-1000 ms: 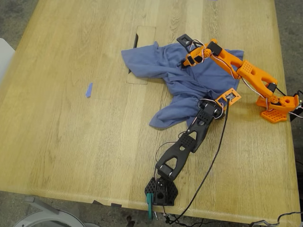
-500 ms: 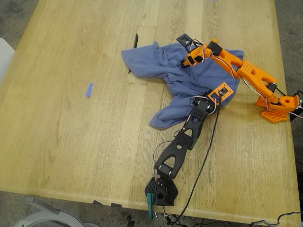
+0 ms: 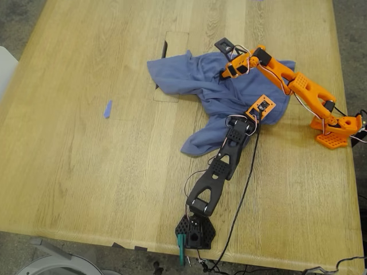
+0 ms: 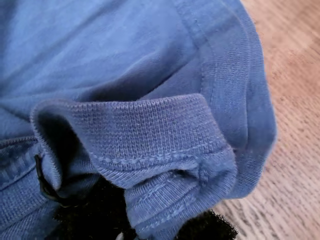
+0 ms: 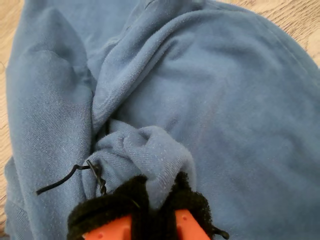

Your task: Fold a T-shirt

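The slate-blue T-shirt lies crumpled on the wooden table, right of centre in the exterior view. My first gripper, on the black arm, is shut on a ribbed, stitched edge of the T-shirt, which is folded over its black pads. My second gripper, on the orange arm, is shut on a bunched fold of the T-shirt near the garment's far side. Black padding covers its orange fingers. No chest print is visible.
A tiny blue scrap lies on the table toward the exterior view's left. A rectangular cutout sits in the tabletop beside the cloth. The orange arm's base stands at the exterior view's right edge, the black arm's base at the near edge.
The black arm has swung its gripper up and toward the exterior view's left, drawing the T-shirt's right edge inward over the cloth. The orange gripper rose slightly.
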